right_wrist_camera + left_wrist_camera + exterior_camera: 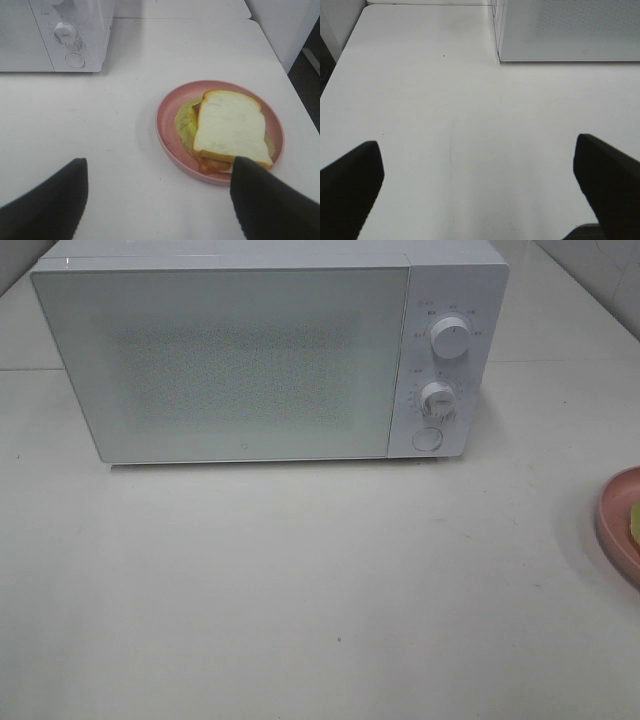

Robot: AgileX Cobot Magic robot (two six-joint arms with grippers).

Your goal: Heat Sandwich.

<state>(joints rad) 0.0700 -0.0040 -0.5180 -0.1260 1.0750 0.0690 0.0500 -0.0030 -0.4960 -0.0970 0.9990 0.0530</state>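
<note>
Nothing done yet: microwave (250, 360) door shut, sandwich (227, 130) on the plate (167, 127) at right edge. Both grippers (477, 187) (157, 200) gape, empty.

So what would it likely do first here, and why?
Probably open the microwave first: its door is shut, and the sandwich sits on the pink plate off to the right. Both grippers are open and empty; the left gripper hangs over bare table near the door's left corner, so it seems best placed to start.
</note>
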